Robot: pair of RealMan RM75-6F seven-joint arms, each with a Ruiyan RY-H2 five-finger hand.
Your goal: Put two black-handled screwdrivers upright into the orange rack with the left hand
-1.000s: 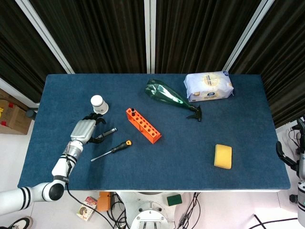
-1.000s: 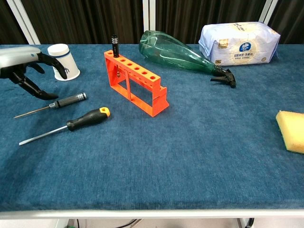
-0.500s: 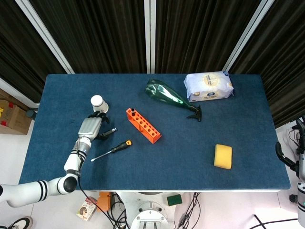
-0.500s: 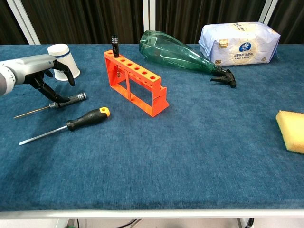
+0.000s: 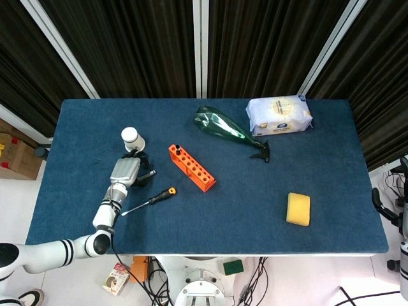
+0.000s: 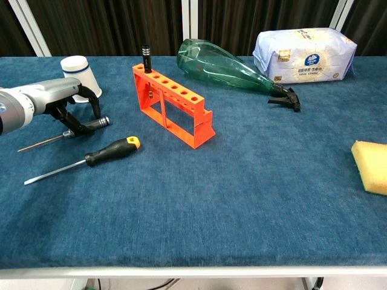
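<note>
A black-handled screwdriver lies flat on the blue table, left of the orange rack. My left hand hovers low over its handle. The fingers are curled down on either side of the handle and still apart, and the tool rests on the cloth. A second black-handled screwdriver stands upright in the rack's second hole from the far end. My right hand shows only partly at the right edge, off the table.
A black-and-orange screwdriver lies just in front of the left hand. A white paper cup stands behind the hand. A green bottle, a wipes pack and a yellow sponge lie further right.
My left hand has moved right and down onto the lying screwdriver's handle, with its fingers now straddling it. The screwdriver has not moved.
</note>
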